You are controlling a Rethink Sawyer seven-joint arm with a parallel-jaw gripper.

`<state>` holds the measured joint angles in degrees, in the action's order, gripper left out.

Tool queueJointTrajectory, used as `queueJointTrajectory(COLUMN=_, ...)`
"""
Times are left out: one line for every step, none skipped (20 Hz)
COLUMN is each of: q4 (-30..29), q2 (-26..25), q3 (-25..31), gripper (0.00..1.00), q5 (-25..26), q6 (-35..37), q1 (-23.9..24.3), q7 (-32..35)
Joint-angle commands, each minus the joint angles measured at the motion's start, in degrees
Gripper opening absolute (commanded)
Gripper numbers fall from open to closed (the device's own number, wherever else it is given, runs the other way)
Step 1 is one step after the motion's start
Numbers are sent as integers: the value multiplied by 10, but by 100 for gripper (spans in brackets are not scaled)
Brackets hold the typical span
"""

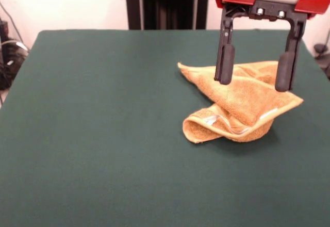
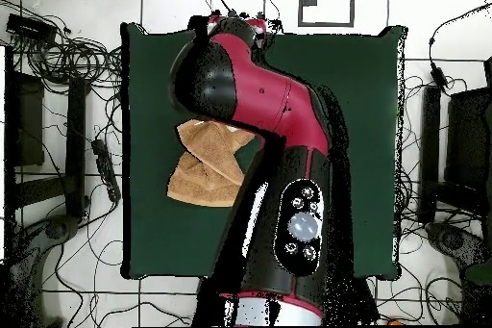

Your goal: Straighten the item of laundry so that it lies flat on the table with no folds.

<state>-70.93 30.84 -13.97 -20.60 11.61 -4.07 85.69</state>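
The item of laundry (image 1: 242,103) is an orange-tan terry towel lying crumpled and folded over itself on the right part of the green table (image 1: 103,134). A rolled fold with a pale border band faces the front. My gripper (image 1: 255,80) hangs open high above the table, its two black fingers (image 1: 225,64) spread wide with nothing between them. Seen from overhead, the towel (image 2: 207,170) lies near the table's left edge, partly hidden under the red and black arm (image 2: 259,103); the gripper itself is covered by the arm there.
Cables and dark equipment (image 2: 58,103) lie on the floor around the table (image 2: 356,151). A black post (image 1: 165,2) stands behind the table's far edge.
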Motion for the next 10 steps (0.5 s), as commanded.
queueJointTrajectory(q4=-106, q2=-36, q3=88, gripper=100, q5=-29, q6=-20, q1=-6, q7=175)
queueJointTrajectory(q4=-108, q2=-35, q3=93, gripper=100, q5=-28, q6=-23, q1=-3, q7=173)
queueJointTrajectory(q4=-111, q2=-33, q3=98, gripper=100, q5=-28, q6=-26, q1=0, q7=171)
queueJointTrajectory(q4=-113, q2=-32, q3=103, gripper=100, q5=-28, q6=-28, q1=3, q7=169)
queueJointTrajectory(q4=-116, q2=-31, q3=108, gripper=100, q5=-28, q6=-31, q1=6, q7=167)
queueJointTrajectory(q4=-115, q2=-33, q3=108, gripper=100, q5=-28, q6=-35, q1=6, q7=168)
queueJointTrajectory(q4=-115, q2=-34, q3=108, gripper=100, q5=-28, q6=-38, q1=5, q7=170)
queueJointTrajectory(q4=-116, q2=-35, q3=109, gripper=100, q5=-30, q6=-42, q1=5, q7=173)
queueJointTrajectory(q4=-117, q2=-37, q3=107, gripper=100, q5=-33, q6=-46, q1=2, q7=178)
queueJointTrajectory(q4=-118, q2=-38, q3=105, gripper=100, q5=-36, q6=-50, q1=0, q7=183)
